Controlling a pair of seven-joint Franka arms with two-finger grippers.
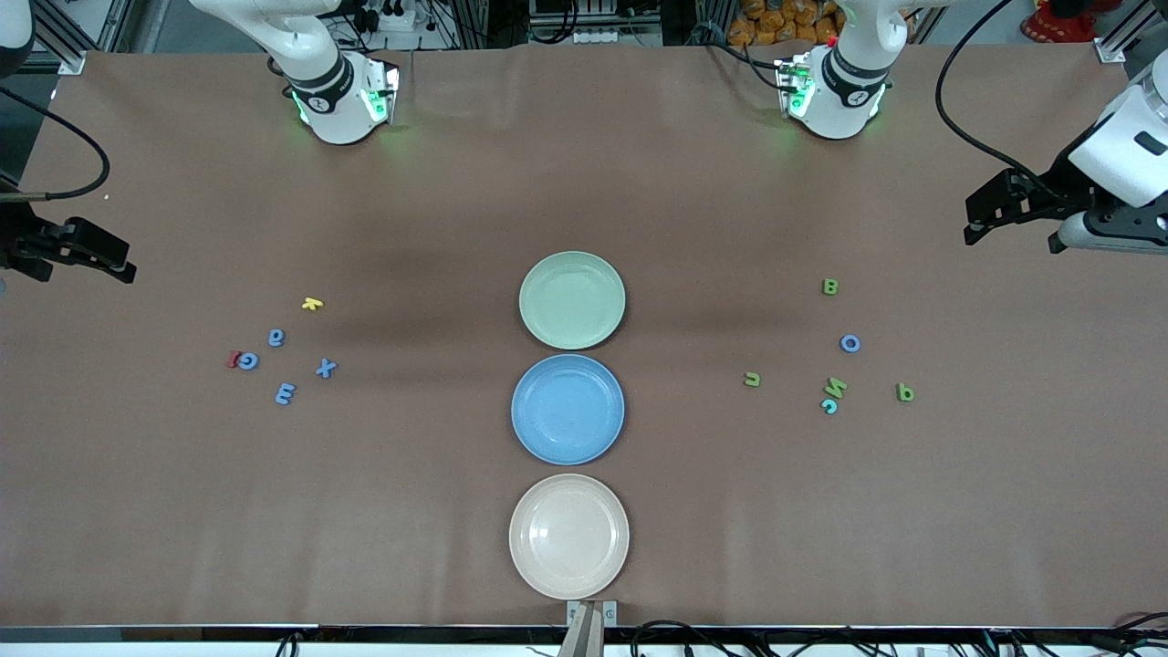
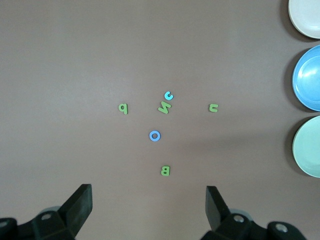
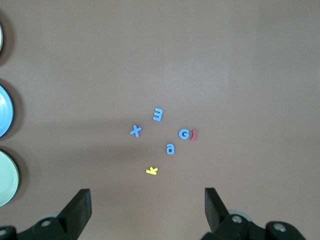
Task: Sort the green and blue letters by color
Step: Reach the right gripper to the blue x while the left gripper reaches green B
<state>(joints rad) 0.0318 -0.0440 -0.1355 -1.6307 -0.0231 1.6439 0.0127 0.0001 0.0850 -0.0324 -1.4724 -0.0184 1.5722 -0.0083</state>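
Blue letters point(image 1: 285, 393) are scattered toward both ends of the table point(image 1: 182, 511), green letters point(image 1: 836, 387) toward the left arm's. Both the left hand point(image 2: 149, 210) and right hand point(image 3: 148, 209) are held released above them.

From my station, the right gripper point(image 1: 109, 260) ran off the front view's edge, so I saw only its dark fingers. In both wrist views each gripper's body was cut off at the frame edge, and the plates, the green plate point(image 2: 309, 146) among them, showed only as partial arcs. The red letter point(image 1: 233, 360) sat touching the blue G point(image 1: 248, 360); I could not read its shape.
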